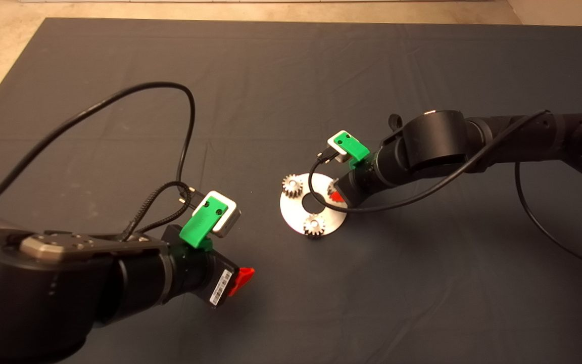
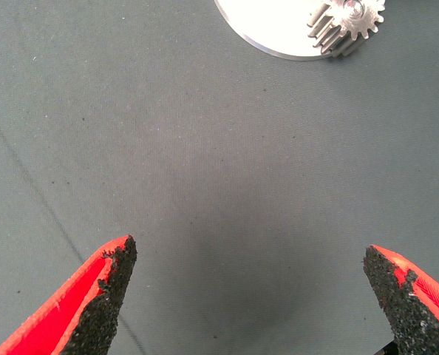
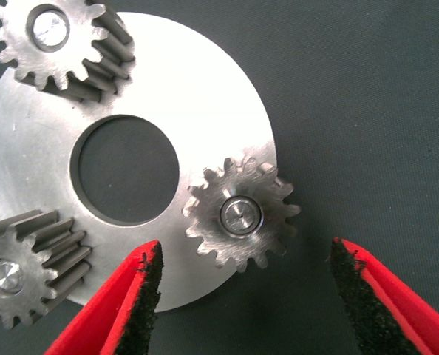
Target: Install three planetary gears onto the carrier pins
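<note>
Gears (image 3: 240,214) sit on all three carrier pins (image 3: 239,214) of the disc (image 3: 205,111). Right end effector (image 3: 243,296) hovers part open, empty; left end effector (image 2: 249,296) likewise, nearby.

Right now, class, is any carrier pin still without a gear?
No: in the right wrist view each of three gears sits on a pin on the disc.
</note>
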Robot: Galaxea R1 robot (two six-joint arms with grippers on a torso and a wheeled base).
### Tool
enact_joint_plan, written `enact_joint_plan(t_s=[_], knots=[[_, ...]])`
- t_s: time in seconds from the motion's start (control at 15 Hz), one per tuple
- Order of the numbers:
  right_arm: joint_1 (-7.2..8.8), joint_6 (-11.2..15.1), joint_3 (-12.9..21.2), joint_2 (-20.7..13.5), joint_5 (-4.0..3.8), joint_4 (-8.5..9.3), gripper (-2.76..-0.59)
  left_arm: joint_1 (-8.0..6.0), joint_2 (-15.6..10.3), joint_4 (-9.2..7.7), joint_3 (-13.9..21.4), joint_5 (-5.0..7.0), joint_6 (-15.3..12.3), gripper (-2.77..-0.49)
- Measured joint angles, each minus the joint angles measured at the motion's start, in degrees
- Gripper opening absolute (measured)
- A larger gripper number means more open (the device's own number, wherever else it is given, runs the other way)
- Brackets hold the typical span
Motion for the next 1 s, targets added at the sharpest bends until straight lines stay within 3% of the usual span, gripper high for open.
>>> enact_joint_plan(t_s=[0.2, 0.33, 0.47, 0.6, 0.67, 0.87, 1.0], knots=[[0.04, 0.19, 3.44, -0.58, -0.02, 0.0, -1.6, 0.0, -0.02, 0.0, 0.0, 0.0, 0.02, -1.04], [0.55, 0.94, 7.57, -1.72, 0.05, 0.0, -1.54, 0.0, -0.05, -0.02, 0.0, 0.02, 0.02, -1.04], [2.43, 3.37, 13.29, -5.9, 0.0, 0.37, -1.47, 0.0, -0.11, -0.02, 0.0, 0.02, 0.02, -1.04], [5.08, 5.46, 19.06, -12.42, -0.3, 0.83, -1.47, 0.0, -0.09, -0.02, 0.0, 0.0, 0.0, -1.04], [5.44, 6.07, 22.12, -16.45, -0.35, 1.24, -1.47, 0.0, -0.09, -0.05, 0.0, 0.02, 0.0, -1.04], [5.33, 6.9, 28.62, -31.17, -0.24, 2.8, -1.47, 0.02, 0.02, -0.08, 0.0, 0.02, -0.58, -1.04], [3.71, 6.81, 29.91, -41.68, 0.83, 2.93, -1.47, 0.16, 0.04, -0.16, 0.0, 0.02, -1.65, -1.04]])
